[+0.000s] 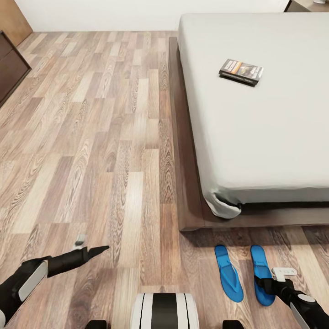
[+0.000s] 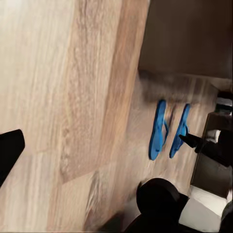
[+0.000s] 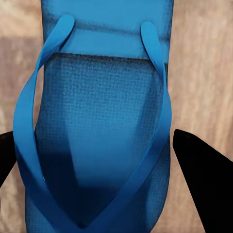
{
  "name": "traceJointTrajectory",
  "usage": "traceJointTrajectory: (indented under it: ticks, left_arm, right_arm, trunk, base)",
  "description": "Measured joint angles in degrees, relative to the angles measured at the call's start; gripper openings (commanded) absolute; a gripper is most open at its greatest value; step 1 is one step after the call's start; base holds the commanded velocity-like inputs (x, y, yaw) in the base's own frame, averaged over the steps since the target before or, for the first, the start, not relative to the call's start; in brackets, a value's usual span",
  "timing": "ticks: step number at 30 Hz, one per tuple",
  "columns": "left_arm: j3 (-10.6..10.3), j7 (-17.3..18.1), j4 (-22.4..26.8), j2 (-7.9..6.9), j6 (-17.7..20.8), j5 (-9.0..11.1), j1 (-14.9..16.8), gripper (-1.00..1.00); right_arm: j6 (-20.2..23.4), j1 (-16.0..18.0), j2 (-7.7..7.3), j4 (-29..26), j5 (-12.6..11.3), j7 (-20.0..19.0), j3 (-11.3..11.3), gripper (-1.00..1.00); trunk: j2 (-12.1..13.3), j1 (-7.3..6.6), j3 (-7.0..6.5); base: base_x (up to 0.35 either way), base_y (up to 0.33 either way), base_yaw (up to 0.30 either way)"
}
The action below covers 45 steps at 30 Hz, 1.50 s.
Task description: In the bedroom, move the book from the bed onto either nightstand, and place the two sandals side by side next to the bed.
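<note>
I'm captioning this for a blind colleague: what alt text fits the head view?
Two blue sandals lie side by side on the wood-plank floor at the foot of a low dark-brown bed, with the right pincer over the right-hand one. A dark paperback book rests on the grey mattress; the left pincer hangs above bare floor.

Wood-plank floor [image 1: 91, 137]: two blue sandals [image 1: 228, 273] side by side. Bed [image 1: 274, 137]: book [image 1: 241, 71] on mattress.

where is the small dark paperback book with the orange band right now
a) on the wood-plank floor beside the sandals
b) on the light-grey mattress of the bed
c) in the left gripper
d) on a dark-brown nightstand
b: the book lies flat on the bed's light-grey mattress, far from both grippers.
</note>
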State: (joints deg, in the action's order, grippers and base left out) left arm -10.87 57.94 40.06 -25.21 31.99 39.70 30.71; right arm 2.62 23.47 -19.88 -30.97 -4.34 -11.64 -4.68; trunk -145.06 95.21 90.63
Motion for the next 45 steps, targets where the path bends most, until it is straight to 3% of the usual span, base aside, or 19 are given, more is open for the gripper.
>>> traceJointTrajectory:
  ticks: [5, 15, 22, 45]
  left_arm:
    - [1.5, 1.48, 2.42, 0.09, 1.29, -0.13, 0.09, 1.0]
    - [1.37, 1.42, 2.4, 0.3, 1.29, -0.24, 0.09, 1.0]
    - [1.43, 1.42, 2.34, 0.98, 1.29, -0.16, 0.08, 1.0]
    - [1.44, 1.34, 2.17, 1.1, 1.04, -0.1, 0.02, 1.0]
  right_arm:
    - [0.0, 0.0, 0.0, 0.0, 0.0, 0.0, -0.06, -1.0]
    - [0.0, 0.0, 0.0, 0.0, 0.01, 0.0, 0.01, -1.0]
    - [0.0, 0.0, 0.0, -0.03, 0.0, 0.0, 0.0, -1.0]
    - [0.0, 0.0, 0.0, -0.08, 0.0, 0.0, 0.01, -1.0]
  trunk:
    - [0.0, 0.0, 0.0]
    - [-0.13, 0.26, 2.21]
    - [-0.13, 0.26, 2.22]
    - [-0.13, 0.26, 2.22]
  base:
    - [0.0, 0.0, 0.0]
    - [0.0, 0.0, 0.0]
    - [0.0, 0.0, 0.0]
    - [0.054, 0.067, 0.0]
